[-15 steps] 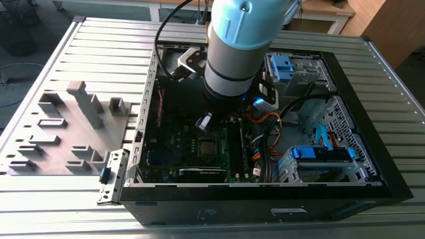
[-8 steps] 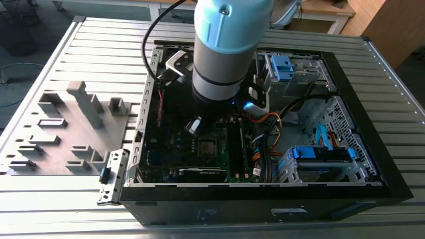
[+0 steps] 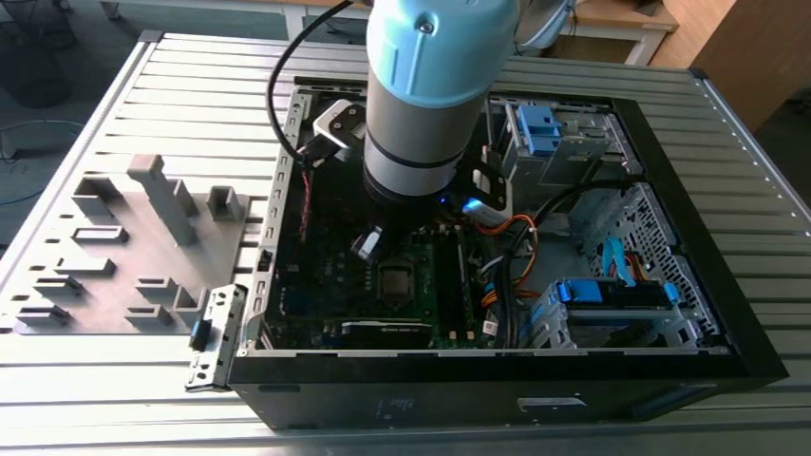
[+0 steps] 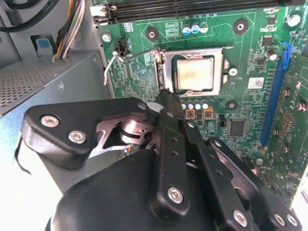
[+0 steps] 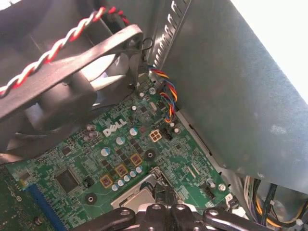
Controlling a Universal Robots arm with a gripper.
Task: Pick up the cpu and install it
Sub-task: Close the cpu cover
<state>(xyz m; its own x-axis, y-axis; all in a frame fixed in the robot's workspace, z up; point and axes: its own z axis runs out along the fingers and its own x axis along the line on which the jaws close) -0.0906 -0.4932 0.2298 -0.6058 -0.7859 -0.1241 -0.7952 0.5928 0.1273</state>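
The cpu (image 4: 195,73), a pale silvery square, lies flat in its socket on the green motherboard (image 4: 245,53), ringed by the metal socket frame (image 4: 166,72). A thin wire lever (image 4: 134,56) stands beside the frame. My gripper (image 4: 167,98) hovers just above the board, its black fingers drawn together to a narrow tip at the socket's edge, with nothing seen between them. In the first wrist view the gripper (image 5: 161,188) covers part of the cpu (image 5: 138,201). In the exterior view the arm (image 3: 424,104) reaches down into the open black computer case (image 3: 709,361).
A grey fixture plate (image 3: 140,247) with tall blocks lies at the exterior view's left. A black case fan (image 5: 72,72) with twisted red wire hangs close over the board. Memory slots (image 4: 192,7), a blue slot (image 4: 274,96), cable bundles (image 3: 507,275) and blue drive bays (image 3: 614,293) crowd the case.
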